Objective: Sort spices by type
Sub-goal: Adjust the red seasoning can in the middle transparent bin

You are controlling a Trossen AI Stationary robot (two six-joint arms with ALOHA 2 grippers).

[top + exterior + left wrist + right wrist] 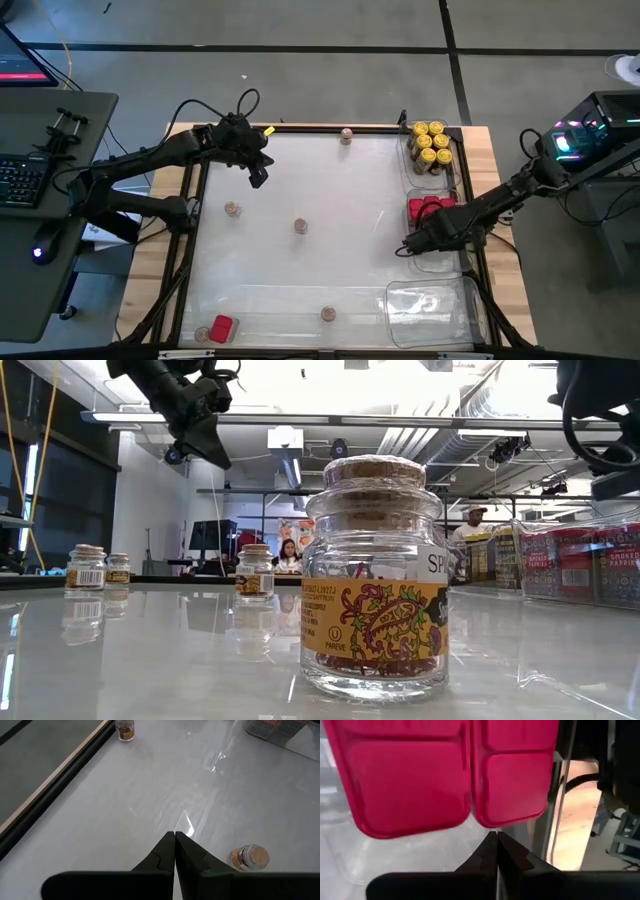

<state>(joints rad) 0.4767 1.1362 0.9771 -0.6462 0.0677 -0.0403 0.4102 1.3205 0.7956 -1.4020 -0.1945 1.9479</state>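
Five cork-topped glass jars (300, 226) lie scattered over the surface; yellow-lidded jars (431, 143) sit at two o'clock, red tins (428, 209) at three, one stray tin (222, 326) at seven. Left claw (257, 178) hovers pressed together; right claw (408, 245), likewise, hangs beside the tins. The glossy surface (330, 270) risks round jars skidding or tipping.
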